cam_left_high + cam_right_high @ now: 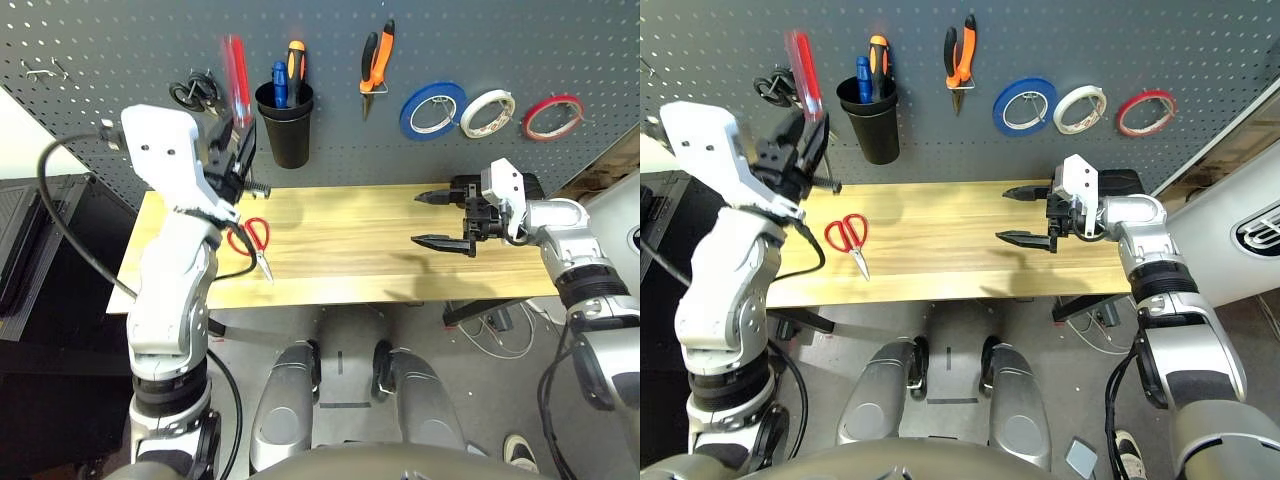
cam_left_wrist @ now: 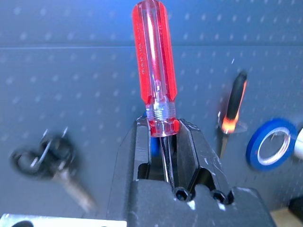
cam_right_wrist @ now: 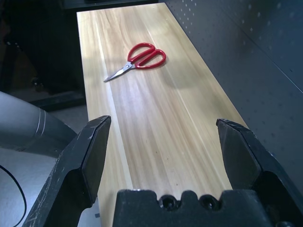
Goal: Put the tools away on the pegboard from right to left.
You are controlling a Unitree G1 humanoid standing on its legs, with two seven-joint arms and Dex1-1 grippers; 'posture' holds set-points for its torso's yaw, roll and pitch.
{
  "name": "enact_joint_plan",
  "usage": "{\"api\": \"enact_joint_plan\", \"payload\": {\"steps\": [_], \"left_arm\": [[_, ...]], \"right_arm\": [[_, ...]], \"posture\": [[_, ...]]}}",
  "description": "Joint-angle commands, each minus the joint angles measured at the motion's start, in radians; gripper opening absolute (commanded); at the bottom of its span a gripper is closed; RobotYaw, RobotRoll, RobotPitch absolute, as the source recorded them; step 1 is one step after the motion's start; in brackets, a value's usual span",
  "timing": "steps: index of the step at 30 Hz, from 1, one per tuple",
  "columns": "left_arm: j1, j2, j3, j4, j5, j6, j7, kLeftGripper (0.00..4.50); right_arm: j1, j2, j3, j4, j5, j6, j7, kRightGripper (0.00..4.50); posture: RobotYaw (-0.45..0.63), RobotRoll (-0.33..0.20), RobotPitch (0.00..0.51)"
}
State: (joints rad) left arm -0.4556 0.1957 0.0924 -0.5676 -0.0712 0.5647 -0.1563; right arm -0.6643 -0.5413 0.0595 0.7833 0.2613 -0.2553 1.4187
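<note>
Nearest, on the wooden table (image 1: 350,250): red-handled scissors (image 1: 253,240) lying flat toward the left end. Above the right end, right gripper (image 1: 440,219) with fingers spread wide, holding nothing. Left gripper (image 1: 810,145) raised over the left end, clamped on the shaft of the red-handled screwdriver (image 2: 155,66), handle up, just beside the black cup (image 1: 285,125). Farthest, on the pegboard (image 1: 330,40): orange-and-black-handled pliers (image 1: 376,58) and red tape ring (image 1: 553,117), hung on hooks.

Black-handled scissors (image 1: 193,93) hooked at left, blue tape roll (image 1: 432,109) beside white tape roll (image 1: 487,112), wooden table (image 1: 340,245)
</note>
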Motion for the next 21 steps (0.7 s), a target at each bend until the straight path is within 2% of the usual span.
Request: {"api": "enact_joint_plan", "payload": {"steps": [1,8,11,21], "left_arm": [[-0.068,-0.031,0.01,0.108,-0.005,-0.08,0.037,0.8],[-0.206,-0.039,0.04,0.405,0.026,-0.375,0.103,0.8],[-0.272,-0.04,0.066,0.478,0.003,-0.423,0.121,0.8],[-0.393,-0.061,0.079,0.622,-0.019,-0.516,0.145,0.8]], "right_arm": [[0.02,-0.004,-0.015,-0.018,-0.003,0.001,0.002,4.5],[0.047,-0.002,-0.02,-0.058,0.002,0.017,-0.011,4.5],[0.064,-0.009,-0.025,-0.085,0.005,0.031,-0.02,4.5],[0.093,-0.015,-0.034,-0.128,0.004,0.058,-0.038,4.5]], "posture": [[0.08,0.0,0.151],[0.05,0.0,0.148],[0.02,0.0,0.15],[0.01,0.0,0.16]]}}
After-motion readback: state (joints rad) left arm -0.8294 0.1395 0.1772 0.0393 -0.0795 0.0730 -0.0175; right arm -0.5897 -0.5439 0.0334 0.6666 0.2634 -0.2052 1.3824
